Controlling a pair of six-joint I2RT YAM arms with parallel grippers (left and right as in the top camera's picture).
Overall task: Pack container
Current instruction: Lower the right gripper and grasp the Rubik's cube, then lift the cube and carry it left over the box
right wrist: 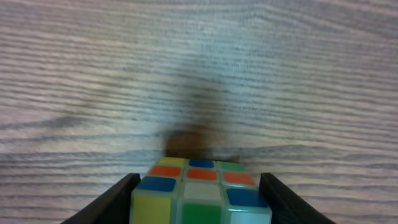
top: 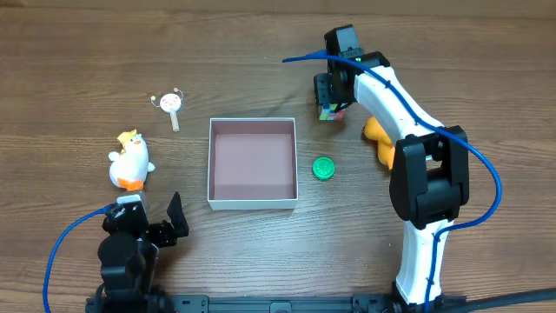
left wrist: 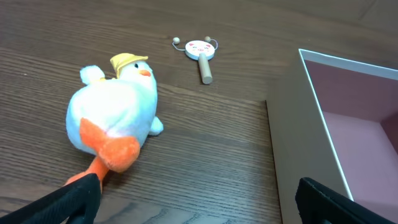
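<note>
Container point(top: 252, 204) apart, left of right tool point(top: 330, 106) clamping cube point(right wrist: 199, 186).

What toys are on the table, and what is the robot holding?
container: one, white with a pinkish-brown inside, middle of the table, nothing in it
plush duck: one, white with orange feet and a yellow hat, left of the container
rattle drum: one, white face on a wooden handle, beyond the duck
round disc: one, green, just right of the container
puzzle cube: one, many-coloured, between the right gripper's fingers
orange thing: one, right of the disc, half hidden, cannot tell what
left gripper: one, black, open, near the duck
right gripper: one, black, shut on the puzzle cube
</note>
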